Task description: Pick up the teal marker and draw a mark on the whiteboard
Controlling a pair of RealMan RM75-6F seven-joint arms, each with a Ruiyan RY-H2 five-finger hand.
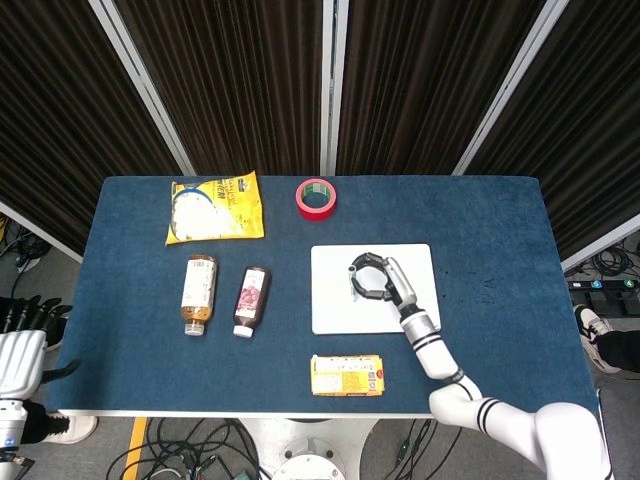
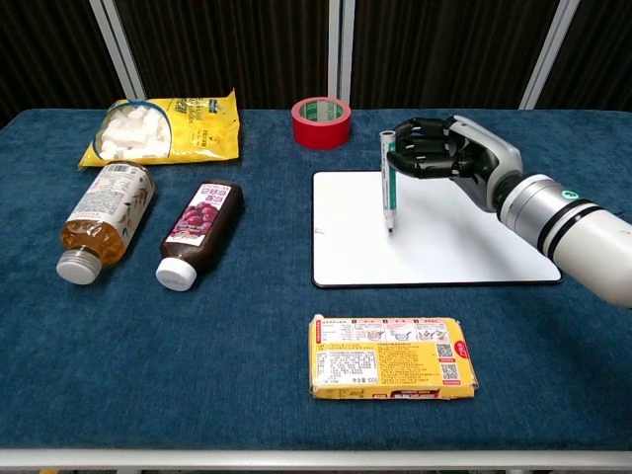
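My right hand (image 2: 449,158) (image 1: 381,281) holds the teal marker (image 2: 387,184) nearly upright over the left-middle of the whiteboard (image 2: 464,247) (image 1: 420,262). The marker's tip points down at the board's surface; whether it touches I cannot tell. In the head view the marker shows at the tips of the curled fingers. The board shows no mark apart from a tiny speck at its left edge. My left hand (image 1: 22,345) hangs off the table's left side in the head view, fingers apart, holding nothing.
A red tape roll (image 2: 321,121) lies behind the board. A yellow snack bag (image 2: 163,128), a tea bottle (image 2: 102,219) and a dark red bottle (image 2: 196,229) lie to the left. A yellow box (image 2: 392,356) sits in front of the board.
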